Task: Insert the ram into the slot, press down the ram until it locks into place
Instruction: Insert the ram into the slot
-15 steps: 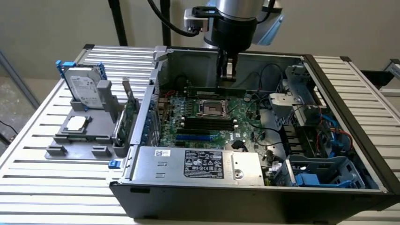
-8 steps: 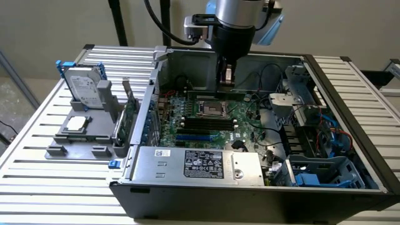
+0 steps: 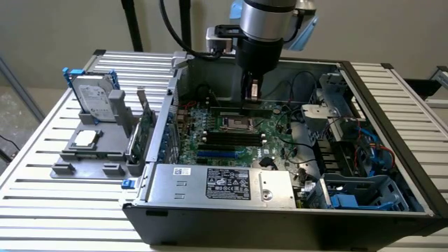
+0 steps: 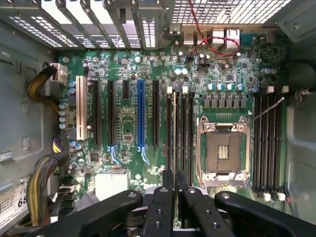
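My gripper [image 3: 251, 101] hangs inside the open computer case, shut on the ram [image 3: 242, 111], a long dark-green stick held level just above the motherboard. In the wrist view the ram [image 4: 174, 133] appears edge-on as a thin line running out from between the shut black fingers [image 4: 167, 185]. It lies along a group of parallel black slots [image 4: 181, 128] beside the CPU socket [image 4: 222, 150]. From the exterior view these slots [image 3: 231, 138] lie below and nearer the camera than the ram. I cannot tell whether the ram touches a slot.
A second group of black slots [image 4: 266, 143] lies on the CPU socket's other side. A blue connector strip [image 3: 220, 154], the power supply [image 3: 217, 184], cables and a drive cage [image 3: 350, 131] crowd the case. On the exterior view's left, a grey fixture [image 3: 91, 149] holds a hard drive [image 3: 94, 100] and an upright green card [image 3: 145, 128].
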Controlling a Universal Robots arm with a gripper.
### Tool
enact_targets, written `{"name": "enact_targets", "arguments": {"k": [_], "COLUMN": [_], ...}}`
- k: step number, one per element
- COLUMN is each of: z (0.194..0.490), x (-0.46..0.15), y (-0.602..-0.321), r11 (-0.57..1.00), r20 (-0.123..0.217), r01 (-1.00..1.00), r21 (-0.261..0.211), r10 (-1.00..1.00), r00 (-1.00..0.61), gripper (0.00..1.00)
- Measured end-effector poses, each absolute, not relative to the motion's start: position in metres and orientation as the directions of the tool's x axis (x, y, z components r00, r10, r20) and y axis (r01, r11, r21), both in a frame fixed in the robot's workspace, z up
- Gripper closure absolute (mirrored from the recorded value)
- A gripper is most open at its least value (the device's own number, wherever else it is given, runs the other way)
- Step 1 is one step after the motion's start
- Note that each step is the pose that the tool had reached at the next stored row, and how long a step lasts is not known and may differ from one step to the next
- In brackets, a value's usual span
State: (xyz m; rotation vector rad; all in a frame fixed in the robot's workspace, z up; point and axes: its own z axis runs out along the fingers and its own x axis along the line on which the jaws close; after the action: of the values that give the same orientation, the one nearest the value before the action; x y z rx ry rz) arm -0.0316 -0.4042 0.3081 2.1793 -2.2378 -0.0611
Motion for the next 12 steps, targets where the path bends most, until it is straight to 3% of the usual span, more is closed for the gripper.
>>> {"name": "enact_targets", "arguments": {"k": [12], "z": [0.286], "x": [-0.035], "y": [-0.404], "r11": [0.026], "r20": [-0.015], "r01": [-0.999], "r21": [0.04], "r10": [-1.0], "r00": [-0.027], "gripper": [0.87]}}
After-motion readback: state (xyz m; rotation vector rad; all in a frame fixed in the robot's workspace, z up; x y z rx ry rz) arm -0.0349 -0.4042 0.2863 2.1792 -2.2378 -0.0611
